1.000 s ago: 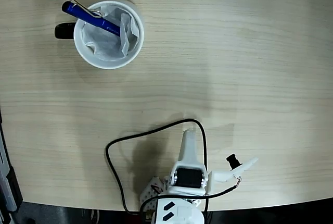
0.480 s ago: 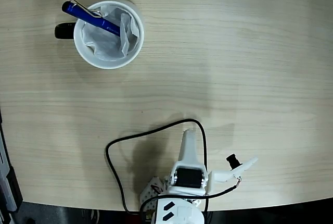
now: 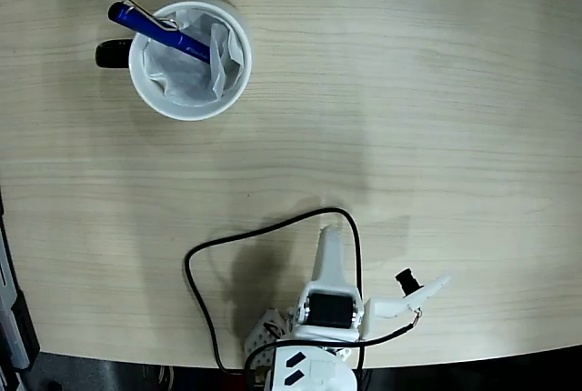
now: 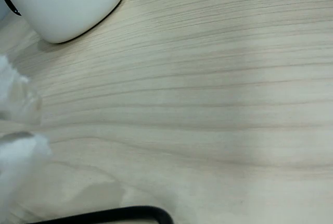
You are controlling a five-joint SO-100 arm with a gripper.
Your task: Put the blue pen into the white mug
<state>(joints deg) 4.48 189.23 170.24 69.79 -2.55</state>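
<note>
Nothing has moved since the earlier frames: the arm, the mug and the pen all sit exactly where they were a second ago.

From the fixed view, looking straight down, a pale wood-grain table (image 3: 409, 118) fills the picture. The white mug (image 3: 145, 91) stands near the upper left corner, upright, its black handle (image 3: 113, 53) pointing left. Crumpled white tissue paper (image 3: 195, 68) lines its inside. The blue pen (image 3: 155, 29) rests inside the mug at a slant, its lower end buried in the tissue and its capped upper end leaning on the rim at the upper left, sticking out past it above the handle. A silver wire clip runs along the pen's upper side.

The white robot arm (image 3: 329, 305) is folded up at the bottom centre of the table, well apart from the mug. A black cable (image 3: 205, 245) loops out from its base across the wood and back. The gripper (image 3: 330, 244) points up the picture as a single pale narrow shape; from this angle the jaws cannot be told apart, so how far open they are cannot be told. Nothing is seen in its hold.

From the wrist view, the camera looks low across the table. The white mug's smooth outer wall shows at the upper left corner, with a sliver of the black handle at the picture's left edge. Blurred white shapes sit at the lower left, too soft to identify, and a piece of the black cable crosses the bottom edge.
</note>
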